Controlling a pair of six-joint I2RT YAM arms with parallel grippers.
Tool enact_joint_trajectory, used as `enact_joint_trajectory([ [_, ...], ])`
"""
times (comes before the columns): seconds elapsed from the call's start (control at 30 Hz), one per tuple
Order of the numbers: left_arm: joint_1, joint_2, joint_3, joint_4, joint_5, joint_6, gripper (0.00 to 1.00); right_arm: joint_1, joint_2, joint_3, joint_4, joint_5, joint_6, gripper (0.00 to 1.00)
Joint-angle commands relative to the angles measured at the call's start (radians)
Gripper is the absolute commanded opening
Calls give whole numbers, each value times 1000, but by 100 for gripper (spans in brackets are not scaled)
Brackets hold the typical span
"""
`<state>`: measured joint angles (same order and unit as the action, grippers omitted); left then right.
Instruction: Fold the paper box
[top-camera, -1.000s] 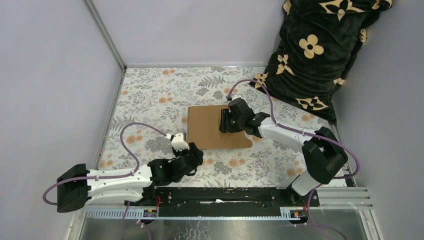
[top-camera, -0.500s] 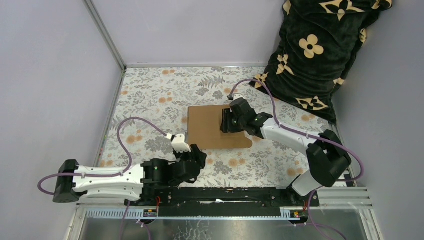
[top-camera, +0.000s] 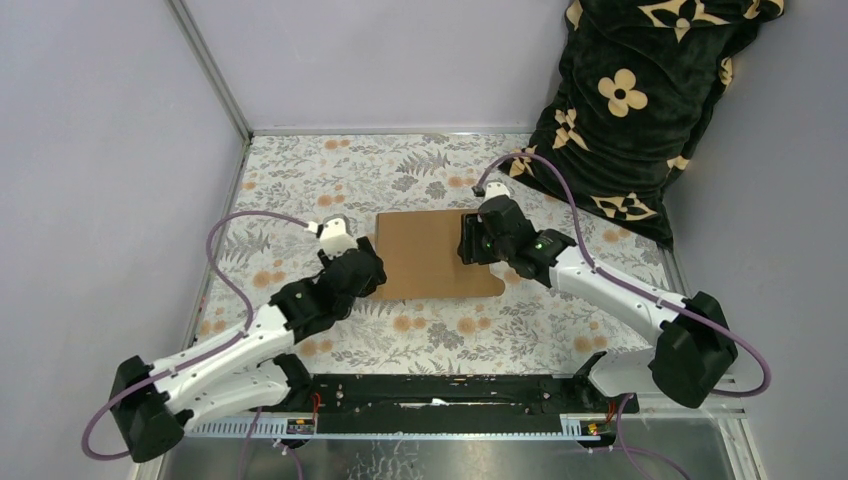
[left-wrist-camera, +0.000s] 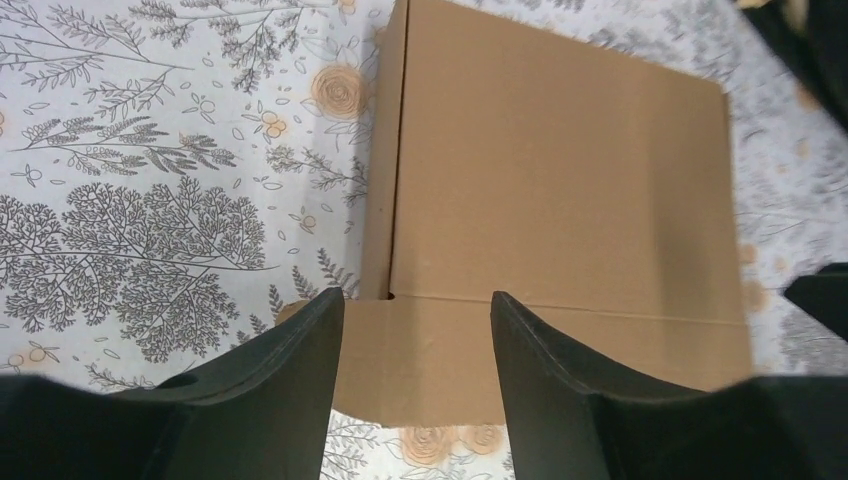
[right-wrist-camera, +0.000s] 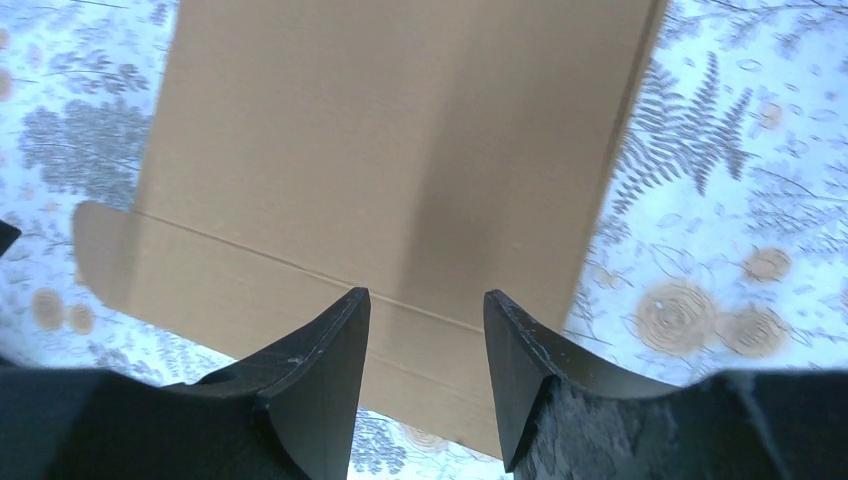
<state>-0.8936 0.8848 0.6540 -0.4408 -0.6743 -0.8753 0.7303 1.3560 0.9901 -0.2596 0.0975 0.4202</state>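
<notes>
The paper box (top-camera: 428, 255) lies flat on the floral cloth as a brown cardboard sheet with a rounded flap at its near right corner. My left gripper (top-camera: 368, 275) is at the sheet's left edge, open. In the left wrist view, the paper box (left-wrist-camera: 560, 170) fills the upper frame, and my left gripper (left-wrist-camera: 415, 300) frames its near flap with nothing between the jaws. My right gripper (top-camera: 467, 244) hovers over the sheet's right part, open. The right wrist view shows the paper box (right-wrist-camera: 380, 130) and its crease line beneath my right gripper (right-wrist-camera: 425, 295).
A black plush cushion (top-camera: 640, 110) with cream flowers leans in the back right corner. Grey walls close in the left, back and right sides. A black mounting rail (top-camera: 450, 390) runs along the near edge. The floral cloth (top-camera: 330, 180) covers the table.
My left arm has swung forward from the near edge to the box's left edge, and its jaws stand a little wider. My right gripper has shifted rightward over the box.
</notes>
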Motion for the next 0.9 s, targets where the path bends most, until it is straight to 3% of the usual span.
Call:
enact_joint_trajectory([
  [0.0,74,82,-1,111,150,123,60,-3,-58,-26,-56,129,-44,53],
  [0.2,115,187,2,189,193,145,52,-5,-26,-3,-93,144,-67,53],
  [0.47,155,140,-69,225,173,132,48,-19,-14,-36,-79,153,-85,51],
  [0.87,201,258,-83,273,192,124,42,-43,47,-114,-25,120,-79,47],
])
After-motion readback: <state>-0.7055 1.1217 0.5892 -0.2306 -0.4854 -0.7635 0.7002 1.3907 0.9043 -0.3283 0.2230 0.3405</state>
